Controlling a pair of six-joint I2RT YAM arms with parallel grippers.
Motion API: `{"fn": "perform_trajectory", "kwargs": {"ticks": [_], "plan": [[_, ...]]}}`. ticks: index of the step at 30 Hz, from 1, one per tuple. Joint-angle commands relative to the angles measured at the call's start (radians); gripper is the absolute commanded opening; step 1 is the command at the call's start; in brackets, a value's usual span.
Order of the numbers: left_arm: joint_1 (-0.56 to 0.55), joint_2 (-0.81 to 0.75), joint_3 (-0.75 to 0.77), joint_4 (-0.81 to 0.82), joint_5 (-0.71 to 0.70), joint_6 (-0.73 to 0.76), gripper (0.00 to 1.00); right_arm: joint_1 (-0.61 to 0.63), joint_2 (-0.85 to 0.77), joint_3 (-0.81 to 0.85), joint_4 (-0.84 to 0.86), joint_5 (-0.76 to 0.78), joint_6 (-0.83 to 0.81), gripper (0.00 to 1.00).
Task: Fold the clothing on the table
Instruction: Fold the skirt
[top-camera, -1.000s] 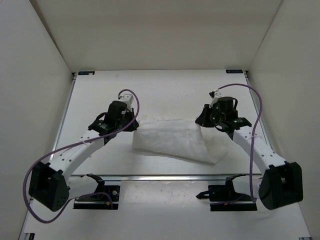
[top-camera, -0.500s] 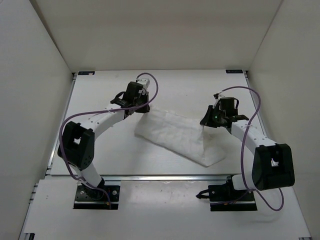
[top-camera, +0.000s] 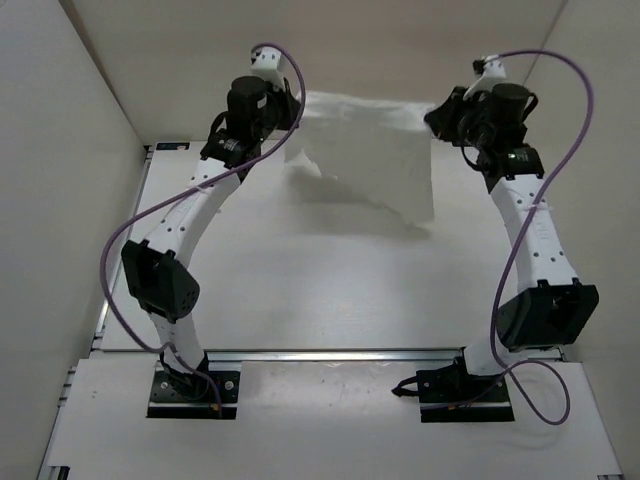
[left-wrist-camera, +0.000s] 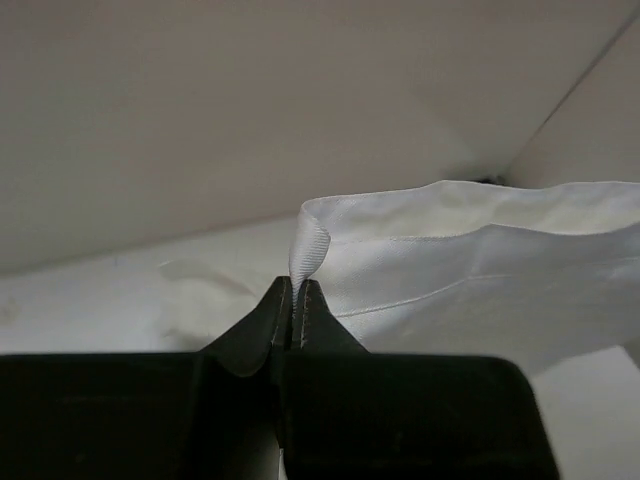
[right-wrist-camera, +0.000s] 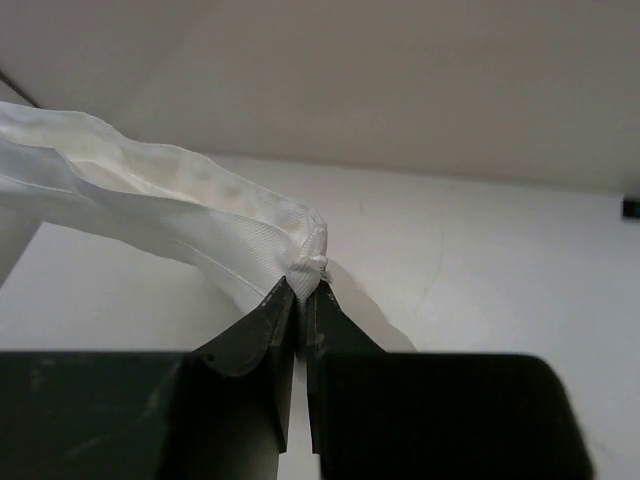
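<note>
The clothing (top-camera: 375, 155), a thin white ribbed fabric, hangs stretched in the air between both raised arms, high above the far part of the table (top-camera: 300, 290). My left gripper (top-camera: 296, 112) is shut on its upper left corner, where a folded edge of the clothing (left-wrist-camera: 312, 240) rises from between the left gripper's (left-wrist-camera: 296, 285) black tips. My right gripper (top-camera: 434, 118) is shut on the upper right corner; a bunched knot of the clothing (right-wrist-camera: 305, 262) sits pinched in the right gripper's (right-wrist-camera: 302, 290) tips. The lower edge droops unevenly, longest at the right.
White walls (top-camera: 80, 130) close in the left, right and back. An aluminium rail (top-camera: 340, 352) runs along the table's near edge, with both arm bases (top-camera: 185, 390) bolted in front of it. Purple cables (top-camera: 575, 90) loop from each wrist.
Both arms have swung up and toward the back wall, lifting the clothing off the table. It lay flat a second ago and now hangs stretched between the grippers.
</note>
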Motion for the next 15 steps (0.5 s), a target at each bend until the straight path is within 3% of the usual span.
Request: {"fn": "perform_trajectory", "kwargs": {"ticks": [1,3,5,11,15], "plan": [[-0.053,-0.133,0.090,0.140,-0.091,0.117,0.00,-0.023,-0.080,0.106,0.033,-0.002,-0.069,0.00],[-0.060,-0.154,0.049,0.149,-0.077,0.127,0.00,-0.034,-0.106,0.056,0.072,-0.024,-0.084,0.00],[-0.074,-0.214,-0.101,0.157,-0.097,0.143,0.00,-0.042,-0.131,-0.029,0.089,-0.041,-0.088,0.01],[-0.143,-0.532,-0.728,0.249,-0.152,0.108,0.00,0.012,-0.322,-0.521,0.126,-0.043,-0.092,0.00],[-0.226,-0.714,-0.973,0.122,-0.192,0.058,0.00,0.093,-0.578,-0.860,0.059,-0.012,-0.007,0.00]]}}
